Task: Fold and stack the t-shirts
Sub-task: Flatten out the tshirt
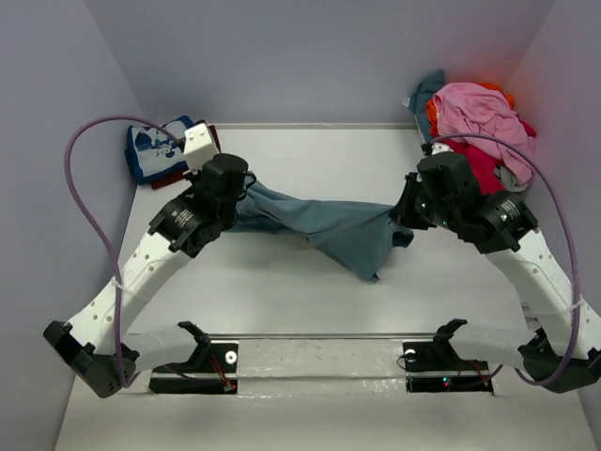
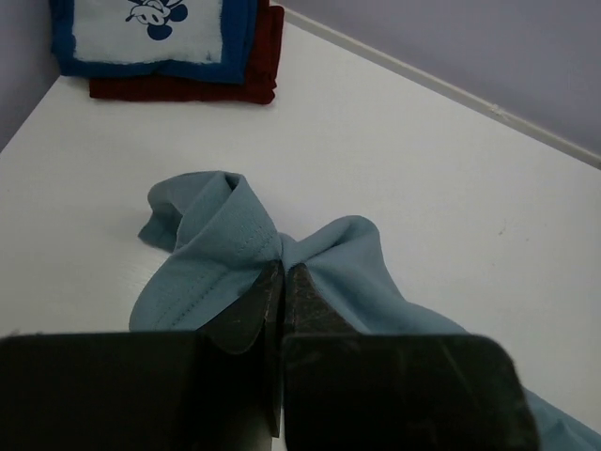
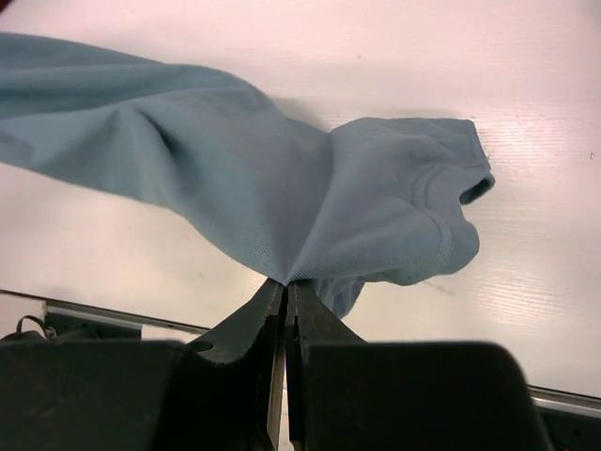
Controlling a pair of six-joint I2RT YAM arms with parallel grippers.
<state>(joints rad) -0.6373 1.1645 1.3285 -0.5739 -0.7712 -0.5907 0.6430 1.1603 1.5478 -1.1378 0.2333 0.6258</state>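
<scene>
Observed from the near edge: the slate-blue t-shirt (image 1: 319, 230) is strung across the middle of the table (image 1: 310, 319), roped and twisted rather than spread, with a loose flap drooping toward the near edge. The left gripper (image 2: 284, 274) has its jaws pressed together on a thin pinch of cloth beside a hemmed opening. The right gripper (image 3: 285, 287) is likewise clamped on a small gathered fold next to what looks like a sleeve. Both holds appear shallow, so any outward pull to flatten the garment could draw the fabric out of one pinch and drop that end. The twist is a second concern. If the shirt is laid down as it hangs, I judge it would land bunched and fold crooked. The folded blue printed tee (image 1: 155, 150), on a dark red tee (image 2: 188, 89), sits at the far left corner near the left arm, and a wide swing could knock it out of square. The unfolded heap topped by a pink tee (image 1: 479, 113) fills the far right corner just behind the right arm, where it could snag.
</scene>
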